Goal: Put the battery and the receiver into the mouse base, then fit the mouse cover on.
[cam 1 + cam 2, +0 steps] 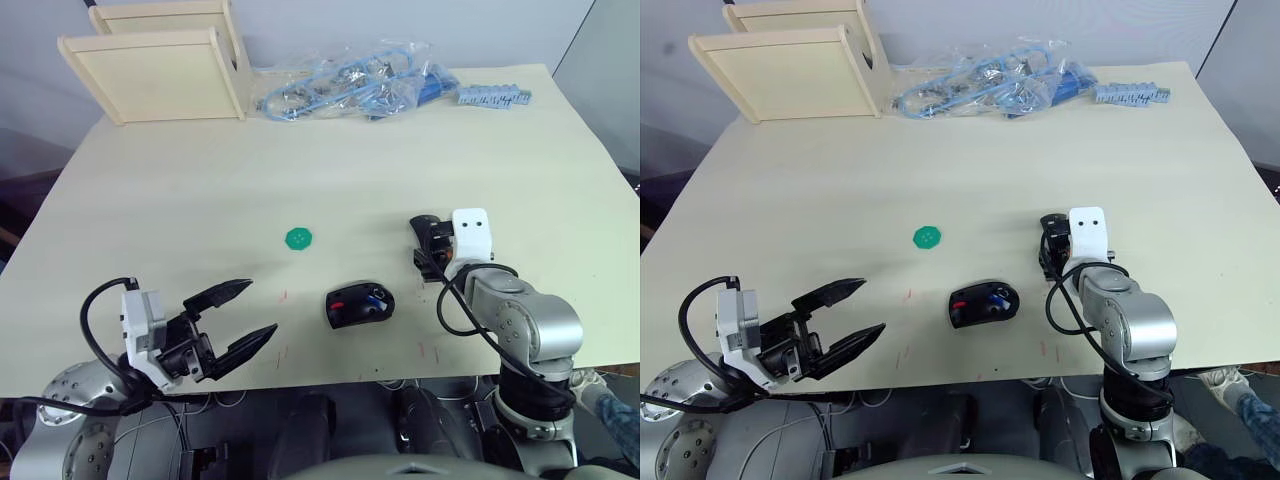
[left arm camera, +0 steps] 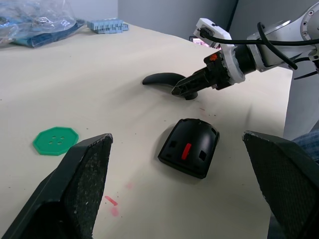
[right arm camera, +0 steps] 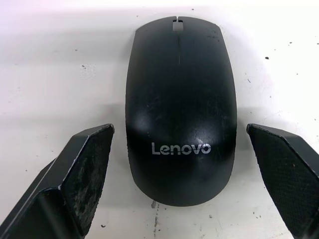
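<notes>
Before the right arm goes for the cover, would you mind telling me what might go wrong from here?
1. The mouse cover is smooth and domed. The right gripper has open fingers on either side of it, so they may slide off as they close.
2. The mouse base lies loose on the table, so pressing the cover on could push it away.
3. The battery looks seated in the base, but not clearly. If proud, the cover may not close.
</notes>
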`<state>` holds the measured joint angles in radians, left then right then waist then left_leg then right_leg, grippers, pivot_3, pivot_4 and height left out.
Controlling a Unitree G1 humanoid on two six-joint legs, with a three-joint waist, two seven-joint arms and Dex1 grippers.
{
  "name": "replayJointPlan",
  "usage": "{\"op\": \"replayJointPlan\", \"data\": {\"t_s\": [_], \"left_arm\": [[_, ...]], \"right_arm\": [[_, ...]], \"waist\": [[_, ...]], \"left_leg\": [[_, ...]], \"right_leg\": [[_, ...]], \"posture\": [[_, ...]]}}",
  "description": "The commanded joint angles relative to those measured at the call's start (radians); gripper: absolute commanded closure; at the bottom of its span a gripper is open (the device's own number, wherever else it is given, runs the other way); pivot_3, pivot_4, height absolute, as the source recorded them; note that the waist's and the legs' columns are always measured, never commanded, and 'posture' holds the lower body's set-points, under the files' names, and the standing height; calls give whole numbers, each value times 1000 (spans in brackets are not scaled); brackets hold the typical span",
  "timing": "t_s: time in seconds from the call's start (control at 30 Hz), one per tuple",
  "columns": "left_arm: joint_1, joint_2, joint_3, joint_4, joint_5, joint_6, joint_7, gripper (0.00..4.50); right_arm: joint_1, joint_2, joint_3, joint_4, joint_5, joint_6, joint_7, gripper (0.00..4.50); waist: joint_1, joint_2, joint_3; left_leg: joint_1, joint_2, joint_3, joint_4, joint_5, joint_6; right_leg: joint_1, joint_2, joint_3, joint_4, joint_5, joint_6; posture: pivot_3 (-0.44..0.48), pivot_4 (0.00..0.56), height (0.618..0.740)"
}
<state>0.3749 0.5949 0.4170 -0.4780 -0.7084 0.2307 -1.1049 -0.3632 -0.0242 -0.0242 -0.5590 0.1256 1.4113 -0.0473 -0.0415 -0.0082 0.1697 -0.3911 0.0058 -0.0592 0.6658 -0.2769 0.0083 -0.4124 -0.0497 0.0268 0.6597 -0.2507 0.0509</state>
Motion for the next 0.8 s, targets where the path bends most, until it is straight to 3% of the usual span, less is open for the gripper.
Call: {"op": "replayJointPlan", "data": {"t_s": [0.03,0.13,0.2,0.63,0.8], "left_arm": [[-1,6,-6,-12,0,-18,4,69],[-3,8,-7,-8,-1,-19,2,0],[-3,8,-6,-7,-1,-19,1,0],[-15,10,-15,0,-1,-21,0,0],[-19,24,-19,6,-6,-15,-16,0]], "right_arm": [[1,-2,4,-21,-3,-21,6,0],[5,-2,3,-23,-5,-21,5,844],[6,-2,5,-24,-5,-22,6,1768],[-12,-70,30,-36,5,-22,49,1768],[-65,-374,22,-143,235,-43,425,1768]], "waist": [[0,0,0],[0,0,0],[0,0,0],[0,0,0],[1,4,3]], "left_leg": [[0,0,0,0,0,0],[0,0,0,0,0,0],[0,0,0,0,0,0],[0,0,0,0,0,0],[-2,0,0,1,0,0]], "right_leg": [[0,0,0,0,0,0],[0,0,0,0,0,0],[0,0,0,0,0,0],[0,0,0,0,0,0],[0,-1,0,-2,0,0]], "posture": [[0,150,740],[0,150,740],[0,150,740],[0,150,740],[0,150,740]]}}
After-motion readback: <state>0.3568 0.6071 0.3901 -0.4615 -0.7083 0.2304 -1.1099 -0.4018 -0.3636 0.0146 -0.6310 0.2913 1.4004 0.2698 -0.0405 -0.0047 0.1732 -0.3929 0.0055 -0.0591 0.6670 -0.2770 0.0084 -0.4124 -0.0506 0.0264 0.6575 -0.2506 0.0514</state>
